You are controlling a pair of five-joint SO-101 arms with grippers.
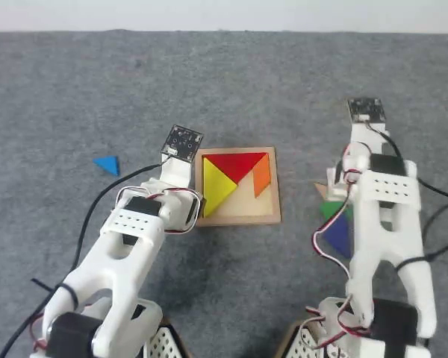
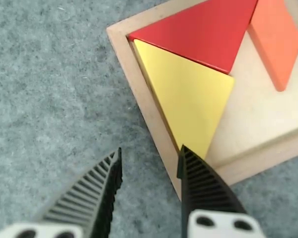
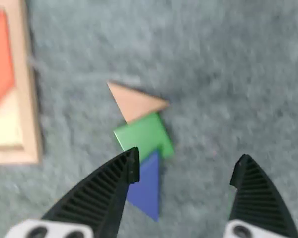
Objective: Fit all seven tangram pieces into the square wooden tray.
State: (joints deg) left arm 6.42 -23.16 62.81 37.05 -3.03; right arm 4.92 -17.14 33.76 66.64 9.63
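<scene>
The square wooden tray (image 1: 239,219) holds a red triangle (image 1: 235,164), a yellow triangle (image 1: 215,186) and an orange parallelogram (image 1: 262,175). My left gripper (image 2: 149,173) is open at the tray's front-left corner, one finger over the tray's left rim (image 2: 139,84) beside the yellow triangle (image 2: 188,94), the other over carpet. My right gripper (image 3: 186,168) is open above a cluster right of the tray: a tan triangle (image 3: 136,101), a green square (image 3: 144,136) and a dark blue triangle (image 3: 146,188). A small light-blue triangle (image 1: 107,164) lies far left.
Grey carpet covers the table. The right arm (image 1: 384,216) partly hides the green square (image 1: 331,209) and dark blue triangle (image 1: 337,235) in the high view. The tray's lower right part shows bare wood (image 1: 250,205).
</scene>
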